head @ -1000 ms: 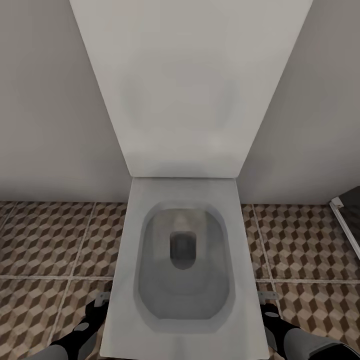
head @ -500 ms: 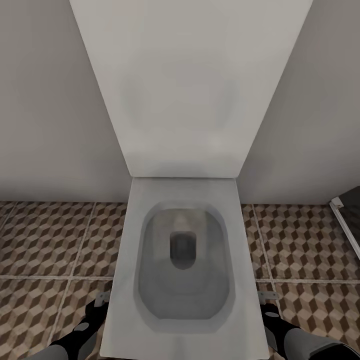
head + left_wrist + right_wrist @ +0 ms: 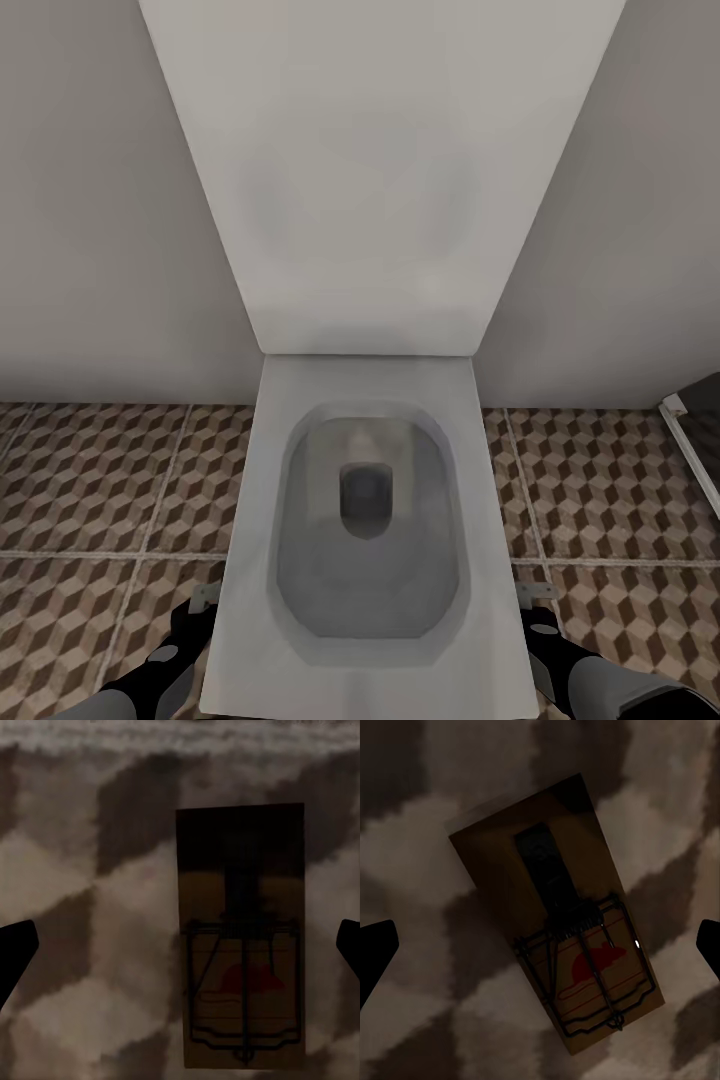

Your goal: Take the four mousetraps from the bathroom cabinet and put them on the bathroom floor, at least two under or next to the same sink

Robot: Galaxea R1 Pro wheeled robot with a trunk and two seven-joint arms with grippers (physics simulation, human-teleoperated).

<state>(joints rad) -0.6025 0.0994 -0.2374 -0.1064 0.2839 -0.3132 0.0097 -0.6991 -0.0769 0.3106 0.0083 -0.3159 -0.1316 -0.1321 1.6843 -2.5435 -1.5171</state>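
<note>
Grippers: left gripper point(image 3: 180, 945) and right gripper point(image 3: 540, 945) both hang with fingers spread wide and nothing between them, 1 at each side of the white toilet point(image 3: 365, 520).
Left mousetrap point(image 3: 241, 937): flat on the cube-patterned bathroom floor point(image 3: 90, 480), below the spread fingers, squared to them.
Right mousetrap point(image 3: 559, 919): flat on the same tiling, turned at an angle.
Placement: 2 traps appear set down and released, likely because the task wants all 4 on 1 floor surface.
Open question: no sink appears beside them, so the under-or-next-to condition cannot be judged.
</note>
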